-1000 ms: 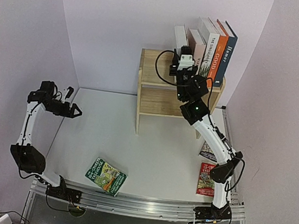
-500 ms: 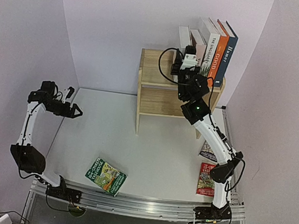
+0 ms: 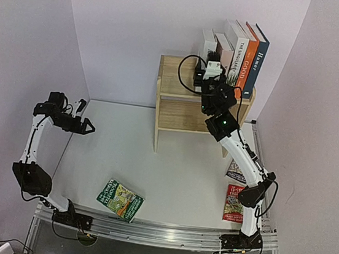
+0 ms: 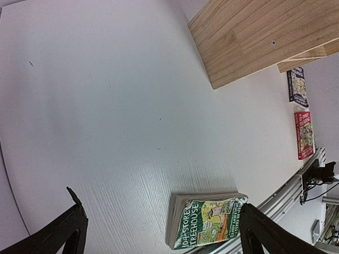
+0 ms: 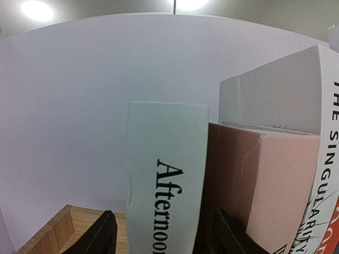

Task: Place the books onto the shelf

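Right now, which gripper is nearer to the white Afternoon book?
Right. The right gripper straddles the Afternoon book on the shelf; the left gripper hangs far away, over the table's left side.

I count eight books (image 3: 243, 39); five stand on top of the shelf (image 3: 182, 97): white "Afternoon" book (image 3: 208, 42), pink book (image 3: 224, 50), white "Singularity" book (image 3: 237, 45), orange "GOOD" book (image 3: 246, 59), dark blue "Humor" book (image 3: 259, 57); three paperbacks lie on the worktop (image 3: 177, 165): green paperback (image 3: 120, 199), red paperback (image 3: 233, 203), dark paperback (image 3: 236, 171); one shelf, two tiers; two end effectors, my left end effector (image 3: 85, 115) and my right end effector (image 3: 212, 58).
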Action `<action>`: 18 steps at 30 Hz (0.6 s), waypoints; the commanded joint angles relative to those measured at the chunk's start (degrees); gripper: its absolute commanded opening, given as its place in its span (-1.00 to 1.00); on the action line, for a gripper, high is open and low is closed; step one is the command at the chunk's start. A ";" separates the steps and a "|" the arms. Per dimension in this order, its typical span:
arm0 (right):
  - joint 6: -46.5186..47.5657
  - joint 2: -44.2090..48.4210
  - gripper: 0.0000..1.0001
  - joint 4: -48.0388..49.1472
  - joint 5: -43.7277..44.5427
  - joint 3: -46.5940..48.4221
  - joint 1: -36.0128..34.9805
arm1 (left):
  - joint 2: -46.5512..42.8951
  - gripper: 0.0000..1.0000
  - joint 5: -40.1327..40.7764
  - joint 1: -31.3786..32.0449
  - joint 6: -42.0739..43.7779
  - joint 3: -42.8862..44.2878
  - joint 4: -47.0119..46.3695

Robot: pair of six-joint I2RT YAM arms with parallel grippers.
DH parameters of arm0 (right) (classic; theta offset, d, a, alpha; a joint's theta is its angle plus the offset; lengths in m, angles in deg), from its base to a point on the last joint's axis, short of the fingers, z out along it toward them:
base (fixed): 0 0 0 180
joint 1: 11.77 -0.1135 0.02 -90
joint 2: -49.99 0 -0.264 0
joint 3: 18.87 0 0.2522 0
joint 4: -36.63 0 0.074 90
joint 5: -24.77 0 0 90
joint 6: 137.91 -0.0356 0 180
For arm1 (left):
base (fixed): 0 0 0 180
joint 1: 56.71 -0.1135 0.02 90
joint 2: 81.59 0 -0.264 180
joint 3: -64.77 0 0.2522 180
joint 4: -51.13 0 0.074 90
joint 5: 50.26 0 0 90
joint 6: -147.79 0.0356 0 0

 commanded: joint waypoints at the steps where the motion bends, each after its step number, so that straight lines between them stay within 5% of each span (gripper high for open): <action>1: 2.19 2.54 0.23 2.20 2.19 1.18 -0.18 | 0.18 0.99 -0.78 0.67 0.22 0.65 0.46; 18: 11.25 3.00 -0.02 14.93 5.45 -3.90 -1.75 | 0.24 0.99 -0.14 1.32 0.85 0.02 0.60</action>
